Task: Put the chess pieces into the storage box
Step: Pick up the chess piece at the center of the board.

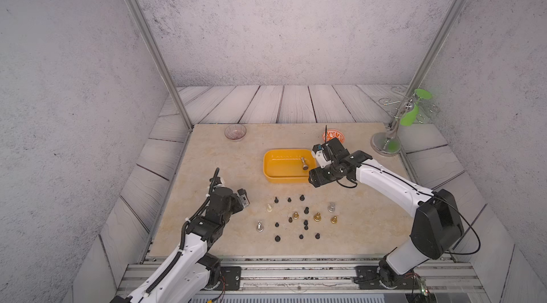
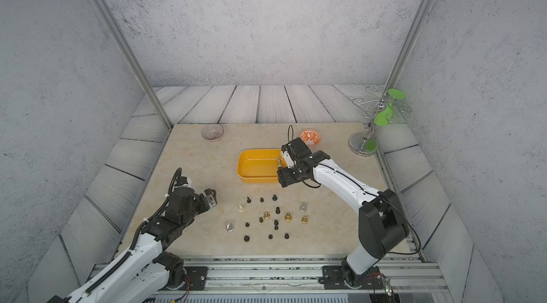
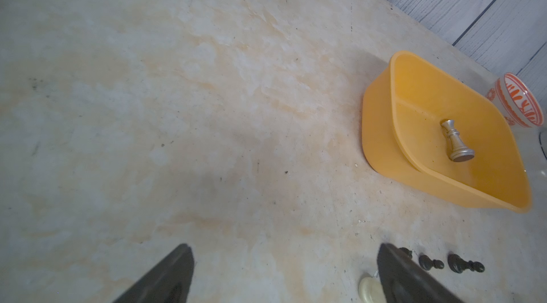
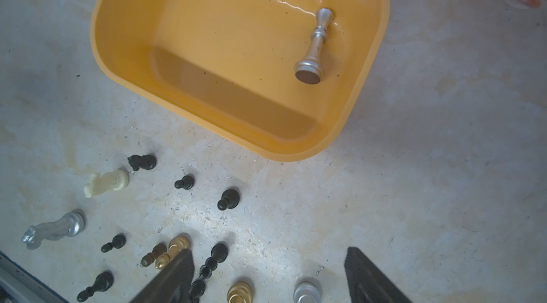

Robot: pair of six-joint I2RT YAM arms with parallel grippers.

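The right hand (image 4: 269, 252) hangs by the right end of the box (image 4: 118, 59), its fingers spread apart with nothing between them. One silver piece (image 4: 313, 42) lies on its side inside the box, just ahead of that hand. The other pieces (image 1: 306, 211) are scattered on the worktop (image 1: 222, 162), on the near side of the right hand and to the right of the left hand (image 3: 284, 246), whose fingers also gape wide and empty. A cream piece (image 3: 368, 288) sits just beside one of them.
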